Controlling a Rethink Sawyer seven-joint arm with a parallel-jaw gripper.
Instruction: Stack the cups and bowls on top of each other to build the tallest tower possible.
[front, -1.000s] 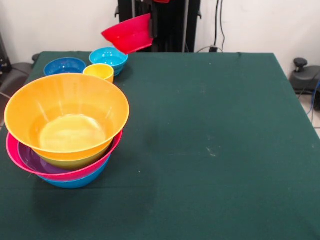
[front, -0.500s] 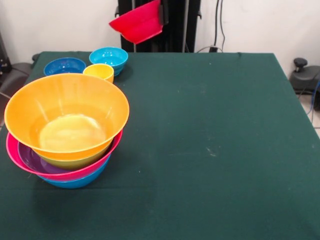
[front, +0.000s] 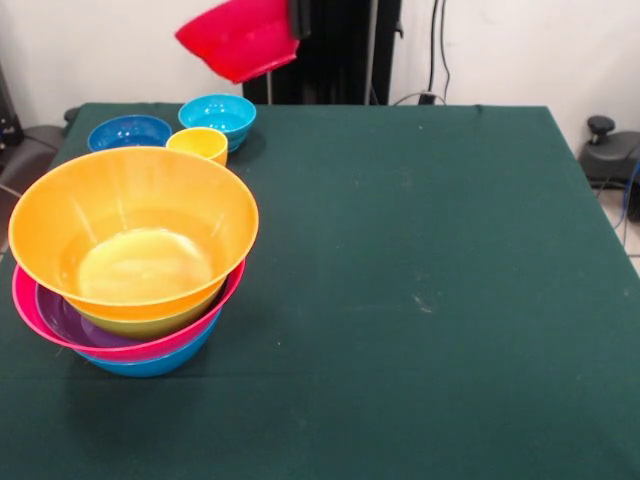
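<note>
One small red bowl up in air, tilted, high above & behind tower, pinched by rim at its right edge. Gripper mostly cut off at top edge, clamped on that rim. Prob light, stiff, glossy, so slippery; rim pinch lets it swing. Yellow cup, dark blue bowl, light blue bowl just behind tower.

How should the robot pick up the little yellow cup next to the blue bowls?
Probably by its rim, coming straight down from above. The small yellow-orange plastic cup stands upright with its mouth open to the top, so one finger can go inside and one outside. The glossy light blue plastic bowl sits close behind, so grip the wall on the open side.
</note>
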